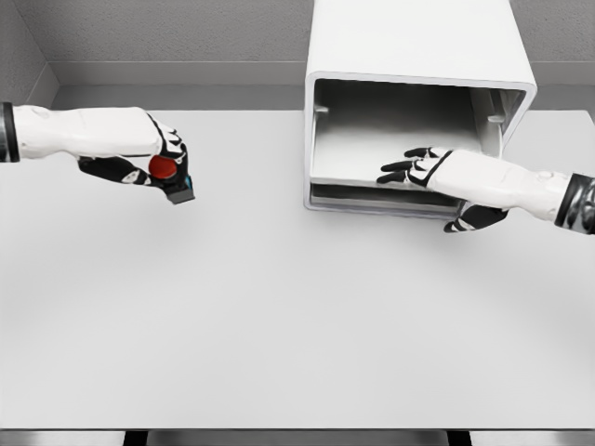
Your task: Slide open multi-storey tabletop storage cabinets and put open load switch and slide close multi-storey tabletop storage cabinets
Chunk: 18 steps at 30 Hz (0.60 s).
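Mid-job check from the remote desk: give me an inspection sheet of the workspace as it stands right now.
Surface: plain white tabletop, evenly lit.
Job's things: white box-shaped tabletop storage cabinet at the back right, its front open, grey interior visible with nothing seen inside. Small dark load switch with a round red button is held above the table on the left side.
Clutter: nothing seen.
Grippers: left robot hand closed on the load switch, away from the cabinet. Right robot hand at the cabinet opening, fingers spread, holding nothing.
Cables: nothing seen.
Surroundings: grey wall behind the table; dark table legs show at the bottom edge.
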Tool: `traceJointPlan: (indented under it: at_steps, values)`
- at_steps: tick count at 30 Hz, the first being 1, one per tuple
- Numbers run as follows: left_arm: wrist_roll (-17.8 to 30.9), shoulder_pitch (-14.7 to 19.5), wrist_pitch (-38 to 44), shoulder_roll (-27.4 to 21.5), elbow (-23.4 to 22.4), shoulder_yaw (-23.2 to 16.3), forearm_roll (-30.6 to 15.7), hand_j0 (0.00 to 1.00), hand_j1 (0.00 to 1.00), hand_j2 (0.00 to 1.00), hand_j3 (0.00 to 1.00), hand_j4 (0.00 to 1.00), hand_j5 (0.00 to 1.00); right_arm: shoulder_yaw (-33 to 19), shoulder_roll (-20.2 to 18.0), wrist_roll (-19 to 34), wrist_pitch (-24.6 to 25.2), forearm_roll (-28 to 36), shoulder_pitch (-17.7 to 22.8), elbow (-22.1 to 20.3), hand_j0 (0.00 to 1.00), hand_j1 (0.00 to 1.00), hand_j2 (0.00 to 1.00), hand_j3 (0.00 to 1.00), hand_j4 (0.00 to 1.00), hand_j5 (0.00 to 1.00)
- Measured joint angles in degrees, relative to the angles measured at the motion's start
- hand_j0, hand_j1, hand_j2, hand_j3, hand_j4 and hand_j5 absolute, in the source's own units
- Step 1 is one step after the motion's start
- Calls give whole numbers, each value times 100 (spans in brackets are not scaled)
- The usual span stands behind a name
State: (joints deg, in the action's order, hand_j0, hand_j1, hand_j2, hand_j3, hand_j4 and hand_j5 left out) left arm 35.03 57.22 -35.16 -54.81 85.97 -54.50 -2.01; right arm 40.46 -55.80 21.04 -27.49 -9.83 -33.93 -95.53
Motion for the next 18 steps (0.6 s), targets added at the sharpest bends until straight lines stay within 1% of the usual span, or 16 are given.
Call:
traceJointPlan:
  at_steps: [6,8,13,18]
  values:
    - [0,18,-1,16,318,-2,-17,45,45,45,45,45,45,-81,-67,-2,-284,21,167,-61,100,100,100,100,100,100]
    - [0,35,-1,18,413,1,-20,45,45,45,45,45,45,-230,-81,-9,-378,37,413,-64,100,100,100,100,100,100]
    - [0,79,-1,32,560,3,-23,45,45,45,45,45,45,-400,-81,13,-668,22,492,-94,100,100,100,100,100,100]
    - [0,79,-2,46,663,3,-26,45,45,45,45,45,45,-496,-83,7,-744,16,606,-110,100,100,100,100,100,100]
